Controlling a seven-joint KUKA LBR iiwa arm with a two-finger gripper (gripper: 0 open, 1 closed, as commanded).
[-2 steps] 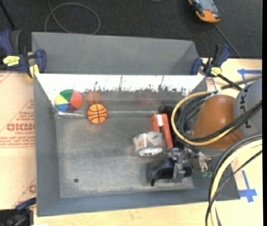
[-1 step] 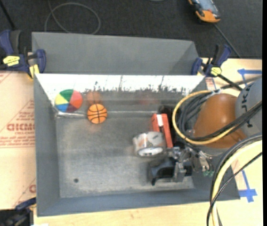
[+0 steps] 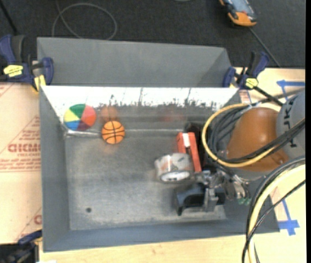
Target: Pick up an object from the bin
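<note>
- Nearest the gripper (image 3: pixel 192 200) we see a roll of clear, silvery tape (image 3: pixel 173 167). It lies tilted on the floor of the grey metal bin (image 3: pixel 133 64), toward 3 o'clock from the floor's middle.
- The gripper sits low in the bin at about 5 o'clock, with the roll just beside it at its 11 o'clock. We cannot tell whether the pincer is released or clenched.
- A flat red-orange rectangular pack (image 3: pixel 188 149) lies against the roll at the roll's 1 o'clock, its long side running 12 to 6.
- A small orange basketball-patterned ball (image 3: pixel 113 132) and a red, yellow, green and blue ball (image 3: pixel 79 116) rest at 10 o'clock by the back wall, well apart from the gripper.
- We find bare floor from 6 round to 9 o'clock. The gripper itself is near the front wall and the 3 o'clock wall.
</note>
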